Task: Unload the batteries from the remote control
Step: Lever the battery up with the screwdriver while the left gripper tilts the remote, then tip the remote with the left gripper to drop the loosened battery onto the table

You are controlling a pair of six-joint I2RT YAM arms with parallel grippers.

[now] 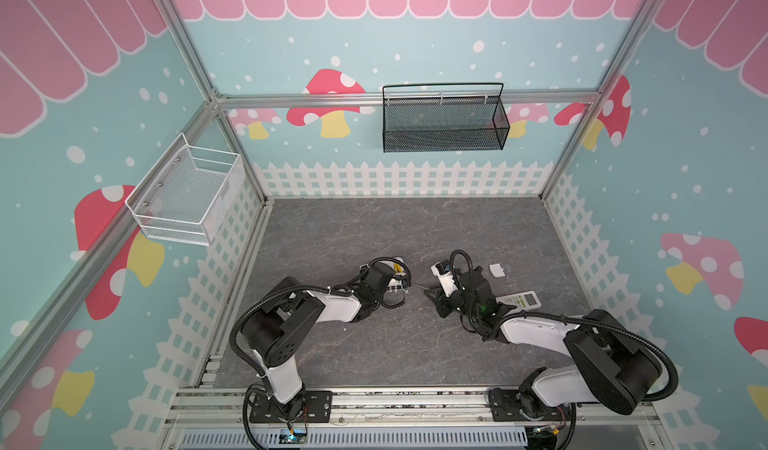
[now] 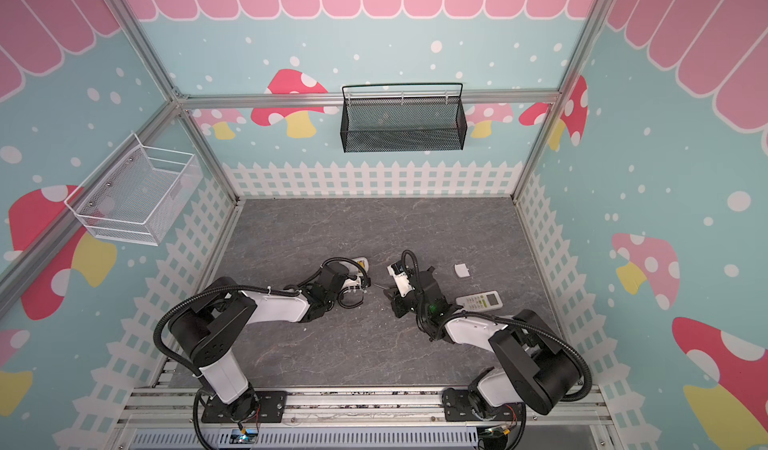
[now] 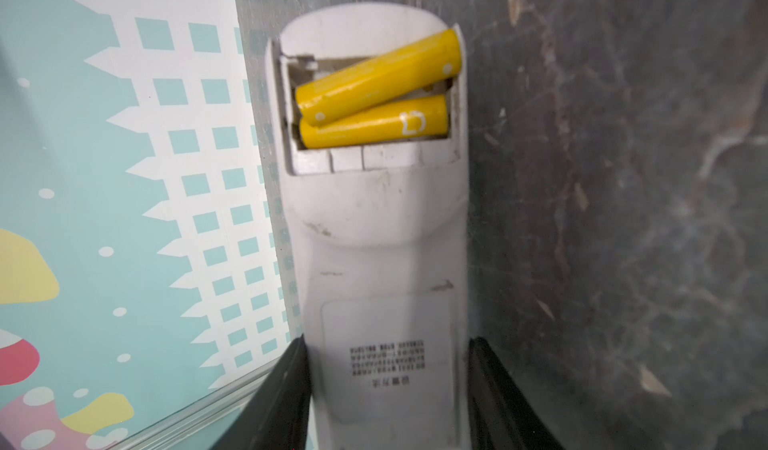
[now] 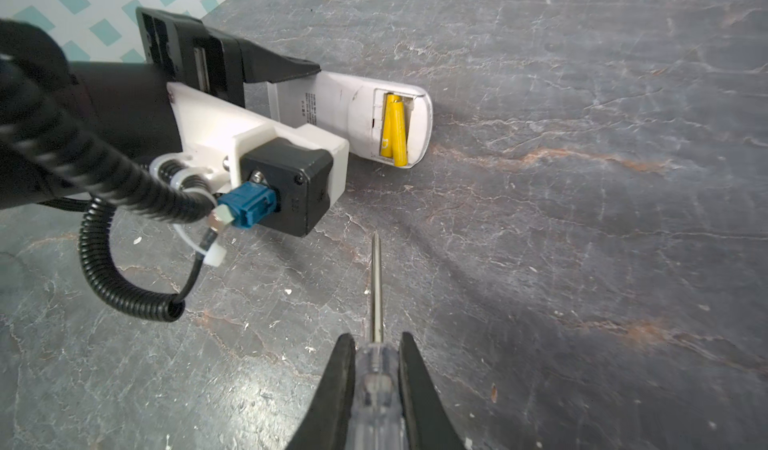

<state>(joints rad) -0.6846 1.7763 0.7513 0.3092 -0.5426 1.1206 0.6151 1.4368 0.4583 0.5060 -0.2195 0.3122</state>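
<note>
My left gripper is shut on the narrow end of a white remote control, which is held back side up over the grey table. Its battery bay is uncovered. Two yellow batteries are in it: one is tilted with an end lifted over the bay's edge, the other lies flat in its slot. My right gripper is shut on a clear-handled screwdriver. Its tip points toward the remote and stops short of it, touching nothing. In both top views the two grippers face each other mid-table.
A second white remote lies face up behind my right wrist. A small white battery cover lies further back. A black mesh basket hangs on the back wall and a white wire basket on the left wall.
</note>
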